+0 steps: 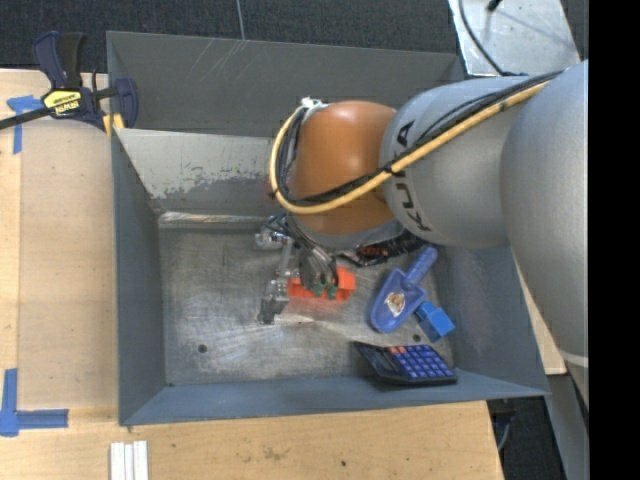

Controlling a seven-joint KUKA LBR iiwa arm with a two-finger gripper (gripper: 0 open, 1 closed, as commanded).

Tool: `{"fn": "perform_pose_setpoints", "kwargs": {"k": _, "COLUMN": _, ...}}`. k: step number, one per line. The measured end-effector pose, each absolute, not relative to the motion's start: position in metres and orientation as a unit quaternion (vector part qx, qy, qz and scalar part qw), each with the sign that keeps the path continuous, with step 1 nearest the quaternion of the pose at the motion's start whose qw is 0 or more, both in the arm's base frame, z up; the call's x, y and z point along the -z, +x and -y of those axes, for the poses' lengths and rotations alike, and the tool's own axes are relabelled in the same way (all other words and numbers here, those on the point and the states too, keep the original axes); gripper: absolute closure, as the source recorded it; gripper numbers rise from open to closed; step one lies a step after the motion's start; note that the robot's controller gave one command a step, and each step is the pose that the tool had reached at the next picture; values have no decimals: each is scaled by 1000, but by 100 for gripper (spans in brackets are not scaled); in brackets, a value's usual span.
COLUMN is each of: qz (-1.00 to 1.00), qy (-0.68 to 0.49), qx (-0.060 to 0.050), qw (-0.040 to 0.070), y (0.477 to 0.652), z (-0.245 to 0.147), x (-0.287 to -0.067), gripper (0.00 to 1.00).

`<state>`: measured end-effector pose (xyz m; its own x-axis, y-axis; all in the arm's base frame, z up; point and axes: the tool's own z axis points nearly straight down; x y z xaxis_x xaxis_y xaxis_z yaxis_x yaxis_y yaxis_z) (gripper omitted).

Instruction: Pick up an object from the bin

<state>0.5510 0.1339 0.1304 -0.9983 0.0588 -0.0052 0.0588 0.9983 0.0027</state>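
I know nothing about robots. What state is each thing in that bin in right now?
gripper: low over the middle of the bin, just left of the orange block.
orange block: lying on the floor, partly under the wrist.
blue scoop: lying down, handle pointing toward the back right.
calculator: flat, keys up, by the front wall.

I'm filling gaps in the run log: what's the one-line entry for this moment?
gripper: low, bin centre | nearest: orange-red item, beside it | right: blue scoop, dark calculator | grasp: not confirmed
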Motion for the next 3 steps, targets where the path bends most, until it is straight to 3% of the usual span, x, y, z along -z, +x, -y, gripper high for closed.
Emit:
{"fn": "perform_pose_setpoints", "kwargs": {"k": 1, "qz": -1000, "qy": -9, "qx": 0, "qw": 2, "y": 549, "z": -118, "x": -90, "gripper": 0}}
{"fn": "perform_pose_setpoints", "kwargs": {"k": 2, "qz": -1000, "qy": 25, "qx": -1, "qw": 0, "y": 554, "z": -76, "x": -80, "gripper": 0}}
{"fn": "perform_pose_setpoints", "kwargs": {"k": 3, "qz": -1000, "qy": 3, "qx": 0, "qw": 1, "y": 553, "z": -60, "x": -83, "gripper": 100}}
